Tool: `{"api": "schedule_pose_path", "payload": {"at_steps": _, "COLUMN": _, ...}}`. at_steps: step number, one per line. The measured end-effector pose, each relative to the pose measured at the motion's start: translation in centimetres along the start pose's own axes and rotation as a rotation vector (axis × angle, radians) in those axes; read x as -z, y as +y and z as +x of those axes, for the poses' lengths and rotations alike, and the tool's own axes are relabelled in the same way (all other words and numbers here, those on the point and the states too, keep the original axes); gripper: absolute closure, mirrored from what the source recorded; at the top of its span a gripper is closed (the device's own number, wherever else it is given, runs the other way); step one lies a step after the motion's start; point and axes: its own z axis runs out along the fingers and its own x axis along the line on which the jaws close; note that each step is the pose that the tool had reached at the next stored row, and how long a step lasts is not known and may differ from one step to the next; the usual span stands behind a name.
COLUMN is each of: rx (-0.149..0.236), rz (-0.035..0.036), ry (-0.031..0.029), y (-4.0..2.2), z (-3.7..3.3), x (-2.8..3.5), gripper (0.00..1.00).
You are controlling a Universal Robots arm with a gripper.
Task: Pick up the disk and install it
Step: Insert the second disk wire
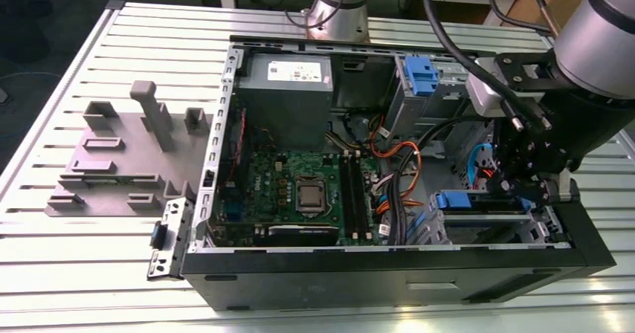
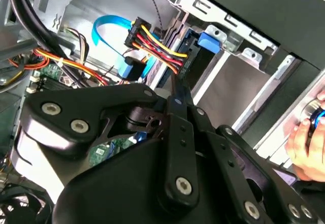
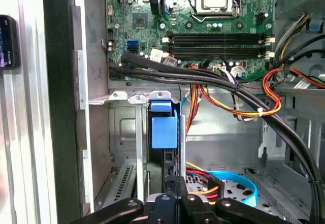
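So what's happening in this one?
A robot arm is working inside an open computer case lying on a slatted table. Its gripper is down at the drive cage at the exterior view's right, right behind the disk, which sits edge-on in the bay with its blue rails showing. In the second wrist view a person's hand rests at the case's edge. A grey fixture sits beside the case.

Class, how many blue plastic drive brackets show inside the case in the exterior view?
2: the far bracket by the case's far wall, the near bracket towards its near wall. More may be hidden.
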Motion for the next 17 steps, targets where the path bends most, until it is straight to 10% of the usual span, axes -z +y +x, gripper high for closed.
{"api": "schedule_pose_path", "payload": {"at_steps": 6, "rx": 0.000, "rz": 0.0000, "ry": -0.0003, "y": -0.14, "z": -0.25, "x": 1.66, "gripper": 0.89}}
{"api": "schedule_pose_path", "payload": {"at_steps": 17, "rx": 0.000, "rz": -0.0035, "ry": -0.0001, "y": -0.20, "z": -1.84, "x": 2.77, "gripper": 0.89}}
